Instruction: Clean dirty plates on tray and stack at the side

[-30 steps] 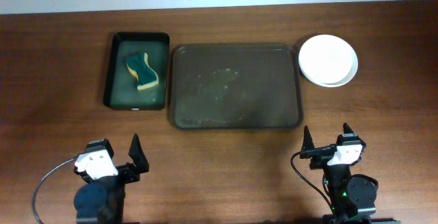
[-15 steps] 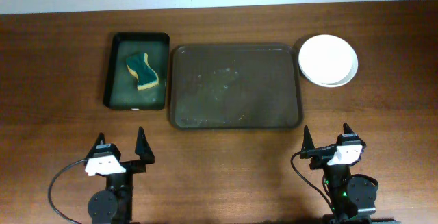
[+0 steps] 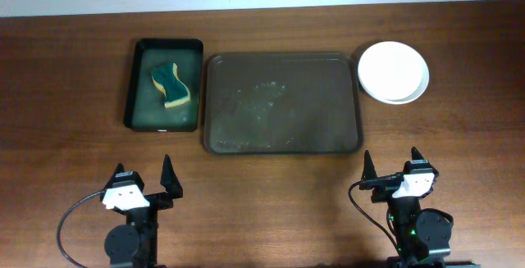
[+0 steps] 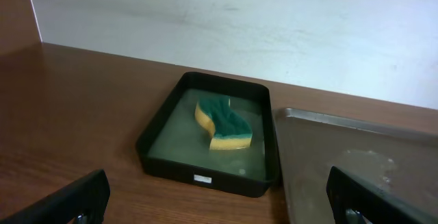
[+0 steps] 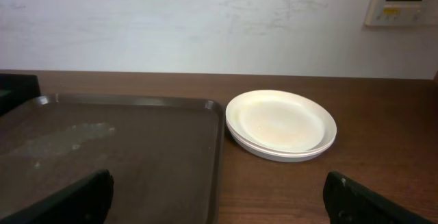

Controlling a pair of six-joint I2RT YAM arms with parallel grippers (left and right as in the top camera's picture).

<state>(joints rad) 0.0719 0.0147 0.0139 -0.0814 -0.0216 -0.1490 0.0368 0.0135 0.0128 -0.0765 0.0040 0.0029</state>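
Round white glossy plates (image 3: pixel 394 71) sit stacked on the wood-grain table (image 3: pixel 271 211), just right of the tray (image 3: pixel 312 129), at its far corner; stack count unclear. Tray is dark, rectangular, low-rimmed, with whitish wet smears. Wavy yellow-green sponge (image 3: pixel 171 85) lies in black bin (image 3: pixel 130 96). Left gripper (image 3: pixel 144 170) and right gripper (image 3: pixel 391 157) are spread wide and empty, their fingers cropped in the wrist views.

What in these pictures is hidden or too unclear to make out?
The stack of plates: overhead shows only the top one; in the right wrist view the rims overlap, so the count is unclear.
The label on the bin: left wrist view, too small to read.
The wall box: right wrist view, cut off by the top edge.
The tray: left wrist view, its right part runs off the edge.
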